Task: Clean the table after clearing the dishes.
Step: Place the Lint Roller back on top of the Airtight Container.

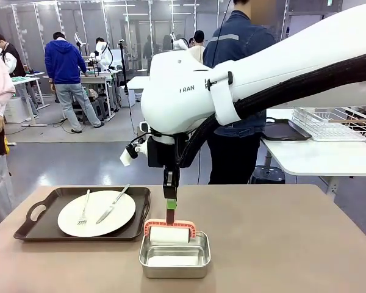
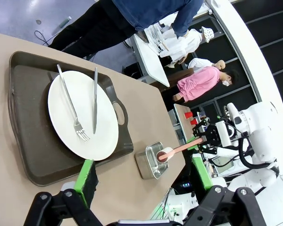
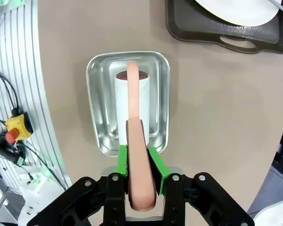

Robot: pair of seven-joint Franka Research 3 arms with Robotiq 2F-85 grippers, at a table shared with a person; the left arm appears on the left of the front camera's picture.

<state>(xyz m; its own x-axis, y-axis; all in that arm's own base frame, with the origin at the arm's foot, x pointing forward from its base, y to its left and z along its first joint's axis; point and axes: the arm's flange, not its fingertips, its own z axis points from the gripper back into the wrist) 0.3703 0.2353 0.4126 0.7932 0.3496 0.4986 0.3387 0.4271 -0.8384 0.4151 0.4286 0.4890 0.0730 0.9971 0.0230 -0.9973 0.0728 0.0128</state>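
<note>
Steel pan [image 3: 96, 94] partly under white roller [image 3: 145, 103]

The front camera sits a little above the near edge of the tabletop [image 1: 293, 244] and looks down at a slant across it. The steel pan [image 1: 174, 270] lies close before it, low in the middle, with the tray [image 1: 46, 231] left of the pan and a person [image 1: 238, 91] standing beyond. The left wrist camera, rolled sideways, looks down at a slant over its own fingers [image 2: 86, 174] from the tray's side; the pan lies farther off, past the tray. The right wrist camera hangs close above the pan, facing straight down along its fingers [image 3: 156, 165] and the roller [image 3: 136, 108] that reaches into the pan. One end of the tray shows beyond the pan. All three views share the pan, the roller and the tray.
</note>
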